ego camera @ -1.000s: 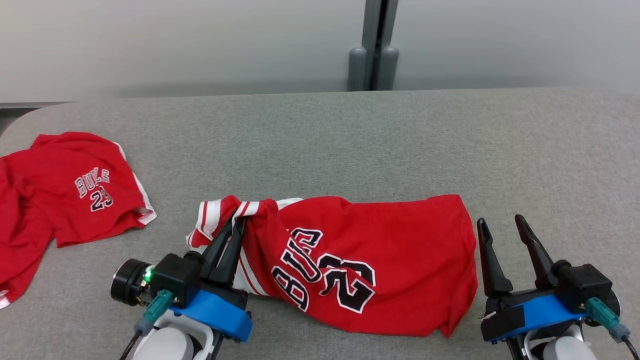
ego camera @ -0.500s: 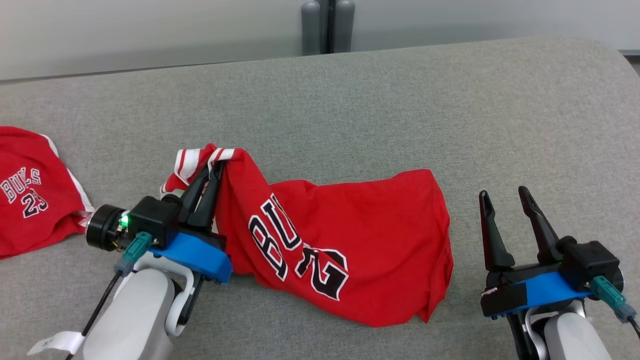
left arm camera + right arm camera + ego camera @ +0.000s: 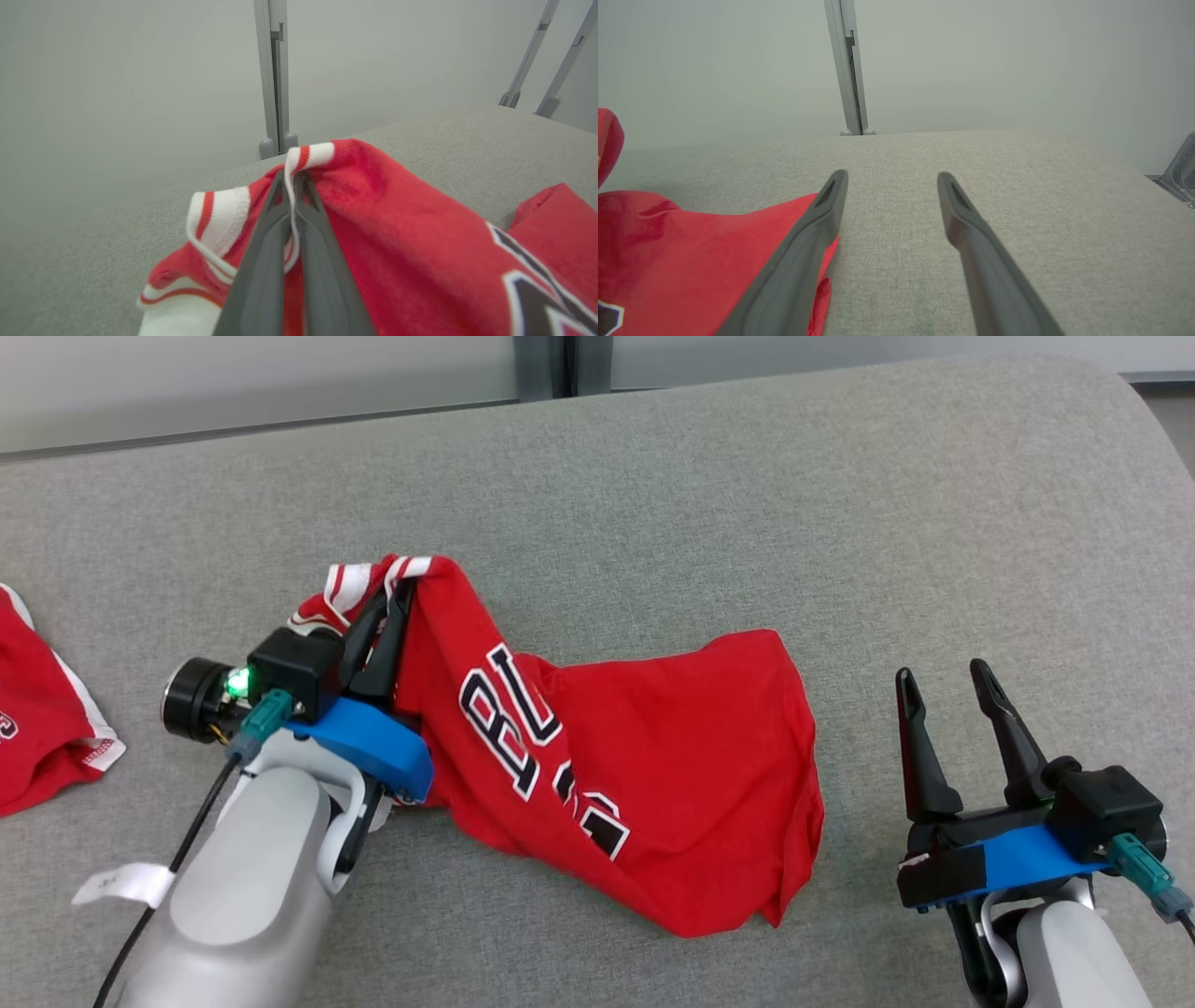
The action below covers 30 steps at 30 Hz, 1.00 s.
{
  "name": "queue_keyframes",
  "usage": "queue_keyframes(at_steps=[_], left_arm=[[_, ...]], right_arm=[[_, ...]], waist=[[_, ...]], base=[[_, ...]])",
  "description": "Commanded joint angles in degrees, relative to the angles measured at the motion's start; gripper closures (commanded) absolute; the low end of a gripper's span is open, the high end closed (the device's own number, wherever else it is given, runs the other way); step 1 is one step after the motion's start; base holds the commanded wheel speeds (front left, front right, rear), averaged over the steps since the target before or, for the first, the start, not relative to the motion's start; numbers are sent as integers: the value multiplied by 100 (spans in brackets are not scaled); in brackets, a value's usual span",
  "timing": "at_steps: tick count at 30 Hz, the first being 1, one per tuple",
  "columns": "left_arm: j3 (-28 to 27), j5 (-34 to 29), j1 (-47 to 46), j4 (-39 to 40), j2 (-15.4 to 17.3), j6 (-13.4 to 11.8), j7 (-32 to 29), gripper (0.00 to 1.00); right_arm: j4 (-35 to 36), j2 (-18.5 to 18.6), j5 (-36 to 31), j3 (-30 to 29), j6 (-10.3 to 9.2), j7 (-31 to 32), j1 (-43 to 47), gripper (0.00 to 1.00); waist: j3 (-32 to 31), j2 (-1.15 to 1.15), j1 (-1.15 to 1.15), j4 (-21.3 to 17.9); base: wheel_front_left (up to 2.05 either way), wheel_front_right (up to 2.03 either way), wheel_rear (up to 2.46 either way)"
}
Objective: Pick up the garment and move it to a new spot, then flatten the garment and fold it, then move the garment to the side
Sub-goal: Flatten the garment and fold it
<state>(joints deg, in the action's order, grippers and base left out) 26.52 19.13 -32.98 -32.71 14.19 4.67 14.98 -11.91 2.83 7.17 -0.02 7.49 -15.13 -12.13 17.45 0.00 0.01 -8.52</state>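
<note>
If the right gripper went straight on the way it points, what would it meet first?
Probably only the bare table: ahead of the right gripper it runs free to the far edge. The jersey lies off to its left. Height unclear.

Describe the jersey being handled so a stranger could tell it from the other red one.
On the grey padded table, look near the middle for the red jersey with black, white-edged lettering. Unlike the red garment lying loose far to the left, its striped trim is pinched in the left end effector.
</note>
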Motion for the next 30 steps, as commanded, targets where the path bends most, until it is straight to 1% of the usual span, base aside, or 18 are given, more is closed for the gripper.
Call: queue_keyframes(at_steps=[1, 2, 3, 4, 9, 14, 19, 24, 30], left_arm=[[-56, -5, -189, -135, -42, 35, 26, 100], [-65, -43, -224, -226, -47, 40, 26, 81], [-100, -45, -266, -298, -73, 48, 27, 2], [-127, -57, -303, -326, -97, 53, 27, 0], [-325, -184, -140, -233, -175, 79, 29, 0], [-693, -249, 166, 301, -257, 23, 28, 0], [-1089, -327, 665, 733, -245, -19, 29, 0], [-1306, -389, 1109, 683, -266, 20, 29, 0], [-1456, -366, 1392, 285, -314, 83, 29, 0]], right_arm=[[18, 10, -8, -12, 1, -2, -68, 0], [25, 11, -4, -12, 1, -2, -69, 0], [31, 10, 1, -6, 1, -2, -69, 0], [31, 10, 5, -6, 1, -3, -67, 0], [3, 9, 4, -87, 1, -2, -2, 0], [-23, 10, 27, -78, 1, -3, 73, 0], [-83, 11, 41, -16, 1, -2, 138, 0], [-112, 11, 47, 14, 1, -3, 170, 0], [-130, 11, 49, 35, 1, -2, 183, 0]], waist=[[22, 0, -1, -14], [32, 0, -1, -24], [39, 0, -1, -33], [40, 0, -1, -38], [-21, 0, -1, 53], [-184, 0, -1, 254], [-346, 0, -1, 447], [-423, 0, -1, 506], [-445, 0, -1, 499]], base=[[0, 0, 0], [0, 0, 0], [0, 0, 0], [0, 0, 0], [0, 0, 0], [0, 0, 0], [0, 0, 0], [0, 0, 0], [0, 0, 0]])
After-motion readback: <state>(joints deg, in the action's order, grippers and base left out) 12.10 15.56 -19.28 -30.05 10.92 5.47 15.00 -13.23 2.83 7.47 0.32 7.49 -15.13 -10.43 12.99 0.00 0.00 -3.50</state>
